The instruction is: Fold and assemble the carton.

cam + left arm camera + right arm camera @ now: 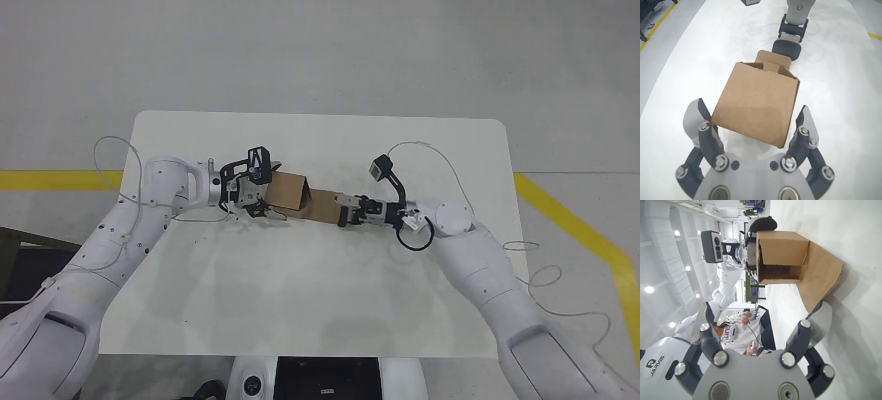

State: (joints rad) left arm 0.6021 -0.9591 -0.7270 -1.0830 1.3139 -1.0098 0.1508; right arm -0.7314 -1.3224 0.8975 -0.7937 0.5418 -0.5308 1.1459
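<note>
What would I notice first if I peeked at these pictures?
A brown carton lying in the middle of the white table, half folded into a box with one flap flat. Two white robot arms meet at it: the left gripper has its jaws spread around the boxy end, and the right gripper, jaws open too, rests one finger on the flat flap.

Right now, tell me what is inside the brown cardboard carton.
Through its open end, the brown cardboard carton shows only bare cardboard walls and floor. Its deepest part is shadowed, so small contents there cannot be ruled out.
</note>
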